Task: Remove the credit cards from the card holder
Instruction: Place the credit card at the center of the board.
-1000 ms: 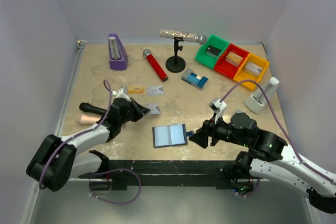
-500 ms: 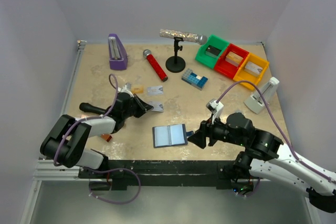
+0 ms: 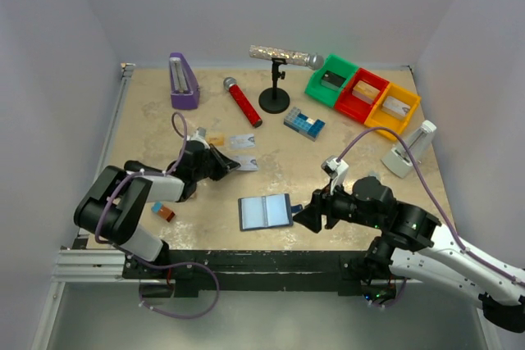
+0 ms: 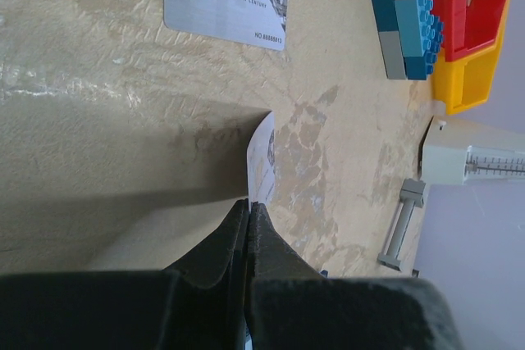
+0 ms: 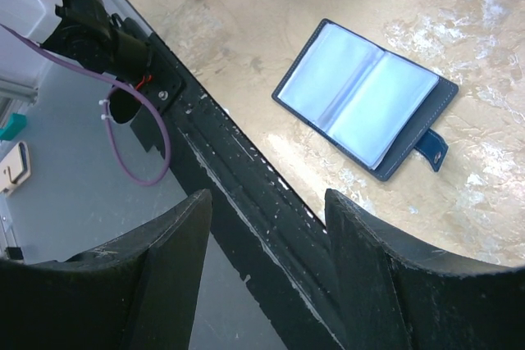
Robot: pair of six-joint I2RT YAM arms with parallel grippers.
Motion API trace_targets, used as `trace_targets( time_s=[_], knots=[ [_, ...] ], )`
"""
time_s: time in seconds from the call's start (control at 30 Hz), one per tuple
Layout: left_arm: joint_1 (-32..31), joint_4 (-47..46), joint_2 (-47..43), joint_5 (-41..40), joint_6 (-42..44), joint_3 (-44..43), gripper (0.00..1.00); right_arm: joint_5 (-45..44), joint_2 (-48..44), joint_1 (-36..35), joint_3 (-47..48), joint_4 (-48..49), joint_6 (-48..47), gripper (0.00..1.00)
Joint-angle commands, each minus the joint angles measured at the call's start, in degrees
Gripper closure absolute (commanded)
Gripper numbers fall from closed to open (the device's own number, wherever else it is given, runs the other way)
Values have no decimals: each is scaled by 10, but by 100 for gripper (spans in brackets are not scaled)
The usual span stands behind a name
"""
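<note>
My left gripper [image 3: 227, 161] is clenched on the near edge of one silver card [image 3: 247, 165], left of centre in the top view. In the left wrist view the fingers [image 4: 215, 245] press flat together on it, and the card bows a little. I cannot tell whether its far end touches the table [image 3: 344, 149].

My right gripper [image 3: 300, 214] is released and holds nothing. It hangs just right of the card holder [image 3: 265, 211], with its jaws spread over the black rail [image 5: 246, 194] at the table's near edge.

The card holder lies open and flat at lower centre, close to that near edge, with its closure tab [image 5: 432, 147] pointing toward my right gripper. Bare table runs from the holder up to the brick block [image 3: 304, 123], and there is more open surface to the right of it. Walls close off the left, back and right sides.

Counted:
- three credit cards out on the table side:
  - one gold card [image 3: 216, 140]
  - one silver VIP card [image 3: 243, 141] just beside it
  - the one I grip
- one card holder
- three bins at upper right: green [image 3: 335, 79], red [image 3: 363, 94], yellow [image 3: 394, 108]
- two microphones: a red one [image 3: 242, 102] lying down, and a silver one [image 3: 285, 56] on a stand
- one small orange-and-blue block [image 3: 163, 211] at lower left
</note>
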State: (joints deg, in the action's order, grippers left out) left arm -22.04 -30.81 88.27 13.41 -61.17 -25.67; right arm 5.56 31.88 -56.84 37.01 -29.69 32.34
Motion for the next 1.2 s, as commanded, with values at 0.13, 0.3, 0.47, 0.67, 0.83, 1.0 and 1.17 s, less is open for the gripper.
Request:
trace_targets(
  time_s=[0.13,0.3,0.47,0.67,0.83,1.0,1.17],
  knots=[
    [13,-33,36,5,-10,-32,99,-9,6,1,-2,17,-9,38],
    [19,-33,52,11,-10,-45,97,-15,13,0,0,15,-12,38],
    [26,-27,62,17,-7,-55,90,-18,20,1,2,15,-15,38],
    [30,-19,60,22,3,-59,78,-21,26,1,3,11,-18,38],
    [31,-7,53,21,12,-58,71,-22,23,1,0,11,-14,37],
    [33,2,48,19,14,-59,68,-23,18,1,-1,9,-13,37],
    [38,21,38,14,22,-60,67,-26,14,1,-4,7,-13,37]
  ],
)
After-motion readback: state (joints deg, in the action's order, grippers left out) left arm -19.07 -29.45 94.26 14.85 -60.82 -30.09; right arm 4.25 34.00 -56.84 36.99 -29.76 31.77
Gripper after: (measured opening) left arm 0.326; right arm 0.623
